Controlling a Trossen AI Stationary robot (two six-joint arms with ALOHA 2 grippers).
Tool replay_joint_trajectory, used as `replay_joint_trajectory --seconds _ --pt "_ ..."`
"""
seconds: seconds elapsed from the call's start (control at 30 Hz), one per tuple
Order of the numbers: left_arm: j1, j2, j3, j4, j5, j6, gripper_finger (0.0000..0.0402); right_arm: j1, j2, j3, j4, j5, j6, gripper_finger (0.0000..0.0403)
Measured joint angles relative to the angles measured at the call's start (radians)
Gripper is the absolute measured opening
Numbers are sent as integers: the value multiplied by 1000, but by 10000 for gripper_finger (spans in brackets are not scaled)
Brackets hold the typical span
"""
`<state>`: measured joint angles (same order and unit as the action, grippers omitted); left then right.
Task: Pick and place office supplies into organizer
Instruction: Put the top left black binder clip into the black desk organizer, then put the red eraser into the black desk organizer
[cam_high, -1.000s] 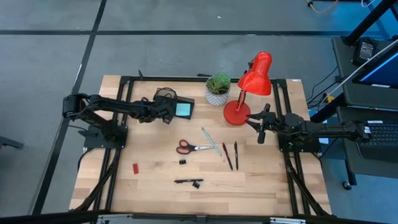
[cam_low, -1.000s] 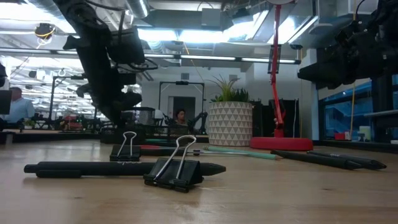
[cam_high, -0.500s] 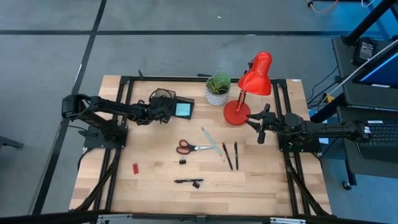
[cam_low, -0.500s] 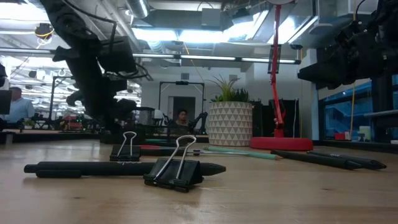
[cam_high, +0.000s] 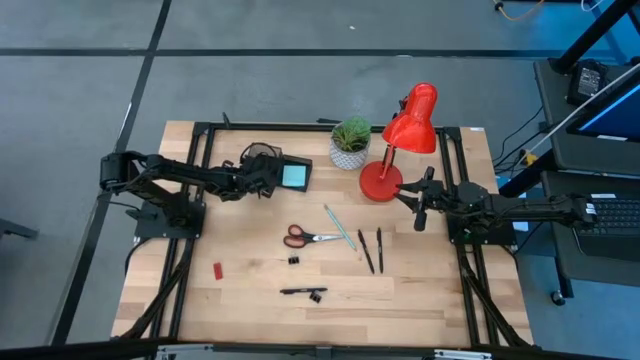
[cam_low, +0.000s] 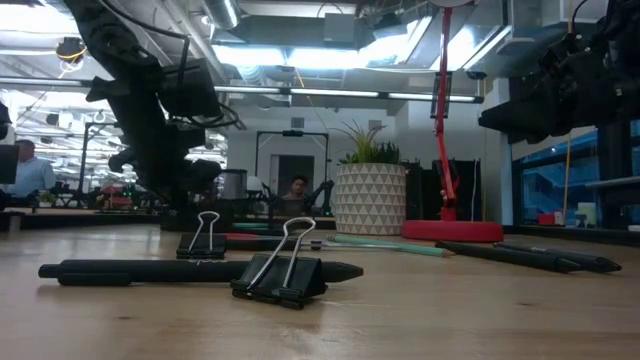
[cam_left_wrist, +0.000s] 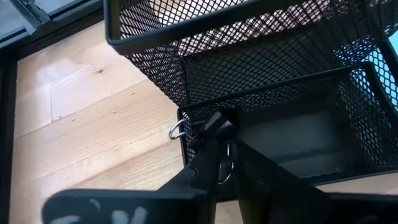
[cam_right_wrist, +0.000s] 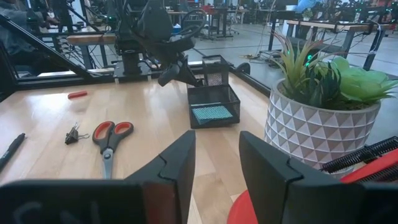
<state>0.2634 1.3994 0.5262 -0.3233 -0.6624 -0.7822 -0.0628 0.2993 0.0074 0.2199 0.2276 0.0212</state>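
Note:
The black mesh organizer (cam_high: 283, 163) stands at the table's far left, with the light-blue notepad (cam_high: 294, 177) in it. My left gripper (cam_high: 262, 183) hovers at its left side, opening around a small black binder clip (cam_left_wrist: 214, 124) above a corner of its rim (cam_left_wrist: 186, 113). Red-handled scissors (cam_high: 305, 237), a teal pencil (cam_high: 340, 227), two black pens (cam_high: 372, 250), another clip (cam_high: 295, 260), a pen with a clip (cam_high: 305, 292) and a small red piece (cam_high: 218, 269) lie on the table. My right gripper (cam_high: 420, 210) is open, beside the lamp base. My left gripper is parting its two fingers around the binder clip. The clip's black body (cam_left_wrist: 216, 123) sticks out past the fingertips and a wire loop (cam_left_wrist: 177, 130) shows beside them. The clip is lifted clear of the table, right at the organizer's rim corner; whether it touches the mesh I cannot tell.
A red desk lamp (cam_high: 385, 180) and a potted green plant (cam_high: 350, 140) stand at the far side, between the organizer and my right gripper (cam_right_wrist: 214, 140). Black frame rails run along the table's left and right edges. Bare wood lies near the front edge.
My left gripper has come down a little and begun to open around the clip beside the organizer. The right arm has kept still.

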Motion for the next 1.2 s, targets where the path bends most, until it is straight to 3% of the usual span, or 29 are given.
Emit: replay_joint_trajectory --seconds 0.33,0.73,0.87,1.03,1.1,1.2 --pt "-1 -32 -2 3 21 17 70 0 0 0 0 0 0 127" --pt "-2 -200 -2 5 69 64 49 0 0 0 0 0 0 127" --pt "-22 -279 -2 10 181 168 43 0 0 0 0 0 0 127" --pt "-100 -362 -2 13 526 288 52 0 0 0 0 0 0 127" --pt "-139 -376 -1 13 654 244 63 0 0 0 0 0 0 127" --pt "-196 -377 -1 -9 777 31 79 0 0 0 0 0 1 127"
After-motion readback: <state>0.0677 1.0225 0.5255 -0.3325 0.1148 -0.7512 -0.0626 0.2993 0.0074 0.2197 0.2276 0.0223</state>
